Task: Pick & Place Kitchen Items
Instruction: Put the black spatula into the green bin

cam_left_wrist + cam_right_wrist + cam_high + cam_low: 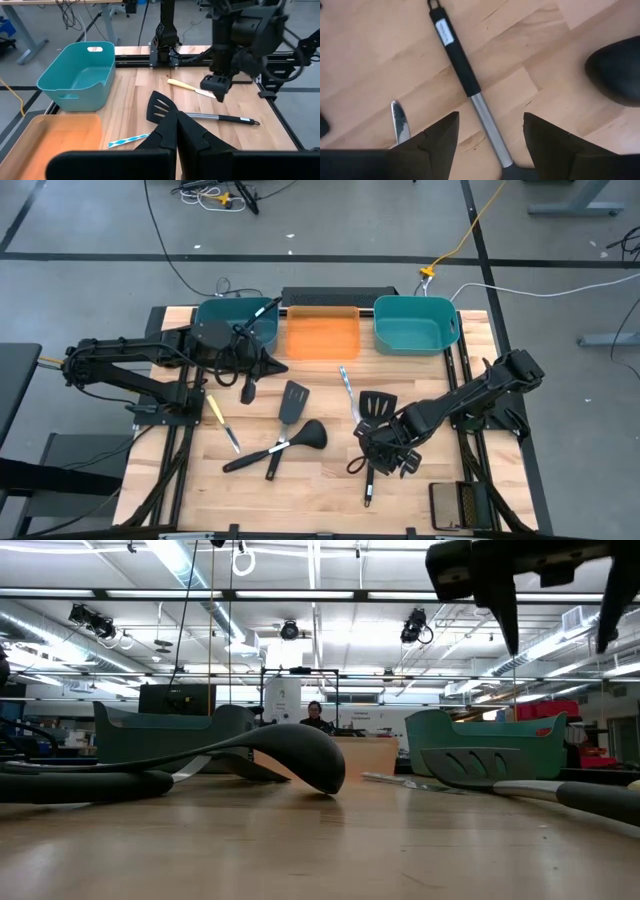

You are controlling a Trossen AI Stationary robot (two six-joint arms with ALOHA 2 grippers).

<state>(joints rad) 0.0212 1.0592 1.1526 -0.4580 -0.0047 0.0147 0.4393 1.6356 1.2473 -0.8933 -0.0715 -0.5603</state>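
robotics lab (strip lights (190, 565), cabled floor (180, 265)).

the right tool (385, 452) hides the spatula's (470, 85) head, cut off below.

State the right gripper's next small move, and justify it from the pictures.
Probably shift toward the front and a little left along the spatula, then lower and close. The right gripper hangs open above the table, its fingers either side of the spatula handle, which lies flat on the wood and is not yet gripped.

Wooden table (330, 480), two teal bins (235, 323) (415, 323) flanking an orange bin (322, 335) along its far edge
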